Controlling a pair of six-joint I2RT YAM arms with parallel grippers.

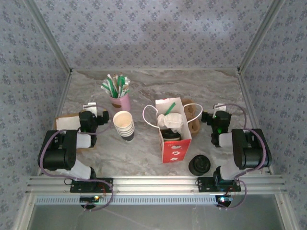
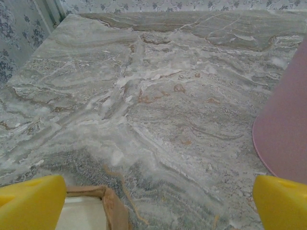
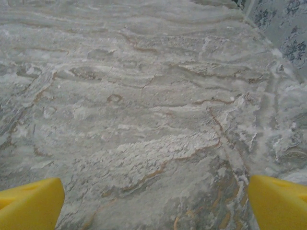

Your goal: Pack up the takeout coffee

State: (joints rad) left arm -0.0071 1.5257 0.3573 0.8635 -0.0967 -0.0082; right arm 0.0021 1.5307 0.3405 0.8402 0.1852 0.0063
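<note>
Coffee point(image 1: 169, 136) sits inside the bag point(image 1: 175, 149), at its near end. It is one small cup with a round black plastic lid facing up, its sides mostly hidden.

The single bag is boxy paper, white inside. Its red near face carries white marks too small to read, and it has two thin white loop handles. Also in the bag are a crumpled white wad point(image 1: 171, 120) and one green straw point(image 1: 170, 107).

Against the bag's right side lies a brown pulp carrier point(image 1: 194, 119). Near and right of the bag stands one squat pile of black lids point(image 1: 200, 165). Left of the bag is one stack of ribbed white cups point(image 1: 124, 125), mouth up. Beyond that stack, one smooth pink cup point(image 1: 120, 102) holds a bunch of green and white sticks point(image 1: 115, 85).

Everything rests on a grey, veined, marble-look counter point(image 1: 144, 158).

The left gripper point(image 2: 158, 206), well left of the bag, has its yellow fingers wide apart and holds nothing. A brown cardboard edge point(image 2: 112, 206) lies below it. The right gripper point(image 3: 156, 203), right of the bag, is likewise spread and empty over bare counter.
</note>
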